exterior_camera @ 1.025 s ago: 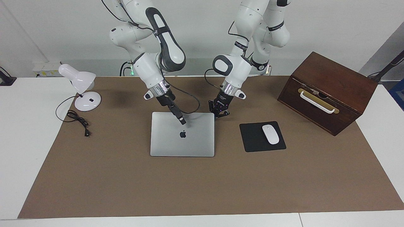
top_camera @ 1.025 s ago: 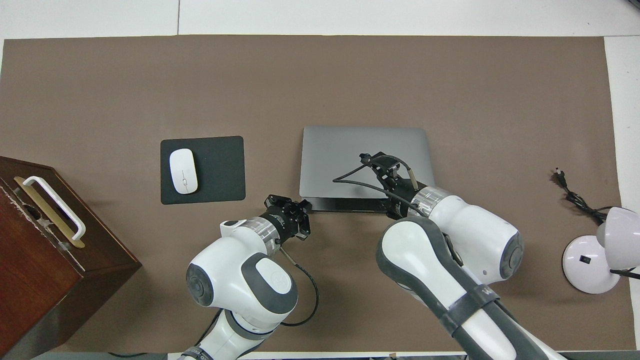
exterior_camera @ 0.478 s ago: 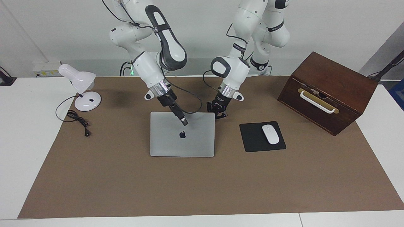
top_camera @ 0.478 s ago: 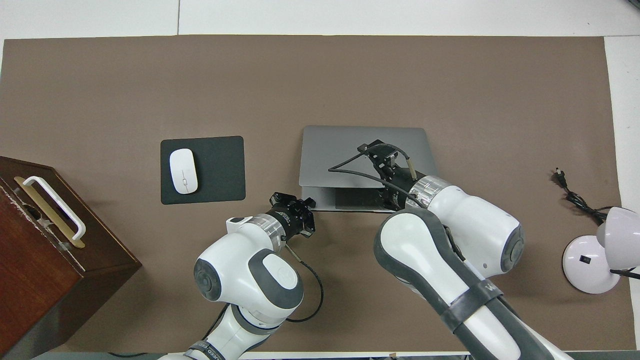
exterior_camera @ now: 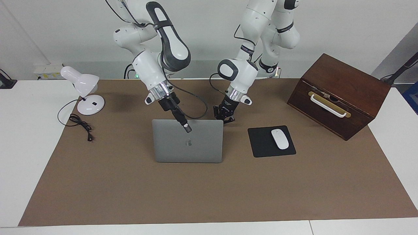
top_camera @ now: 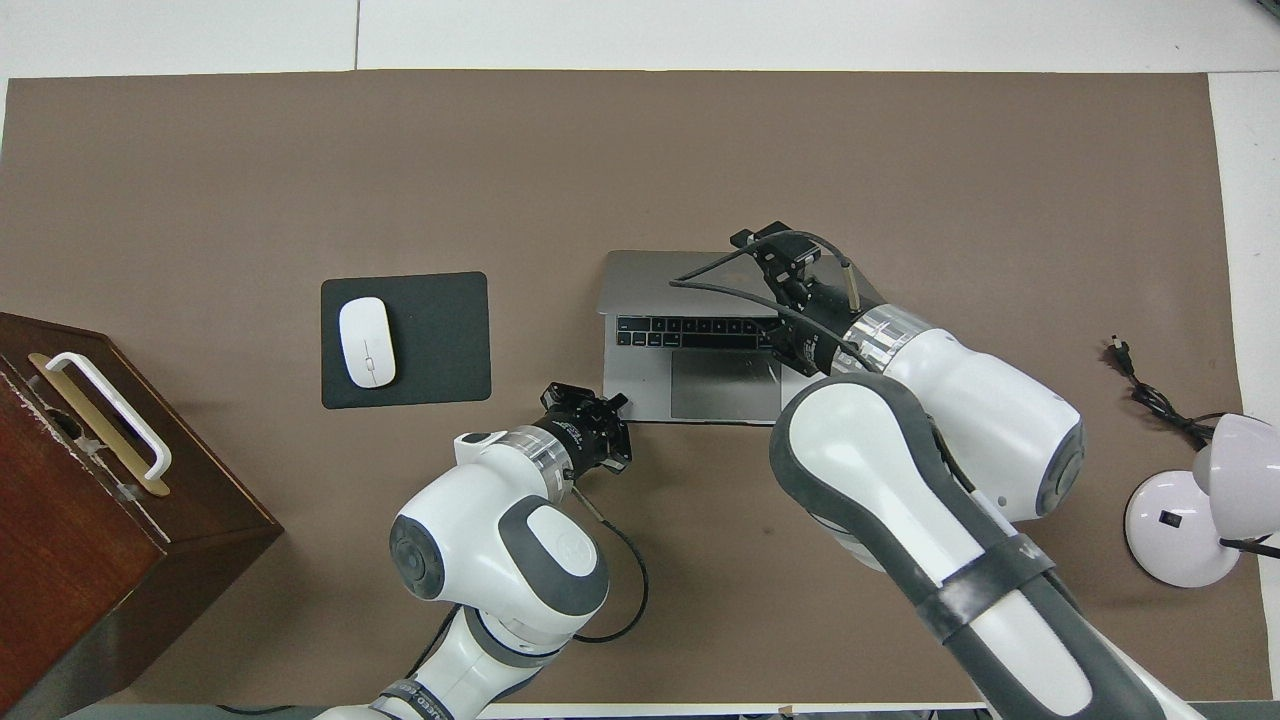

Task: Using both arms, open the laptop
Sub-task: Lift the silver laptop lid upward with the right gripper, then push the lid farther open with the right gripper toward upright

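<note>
The silver-grey laptop stands partly open in the middle of the brown mat, its lid tilted up steeply. In the overhead view its dark keyboard and trackpad show. My right gripper is at the lid's raised free edge. One finger lies on the lid's outer face above the logo; the other is hidden by the lid. My left gripper is shut, low at the corner of the laptop's base nearest the robots, toward the left arm's end.
A black mouse pad with a white mouse lies beside the laptop toward the left arm's end. A dark wooden box with a white handle stands past it. A white desk lamp and its cord sit at the right arm's end.
The lid has swung up from almost flat to steeply tilted, uncovering the keyboard. My right gripper rose with its edge. My left gripper stayed by the base's corner.
</note>
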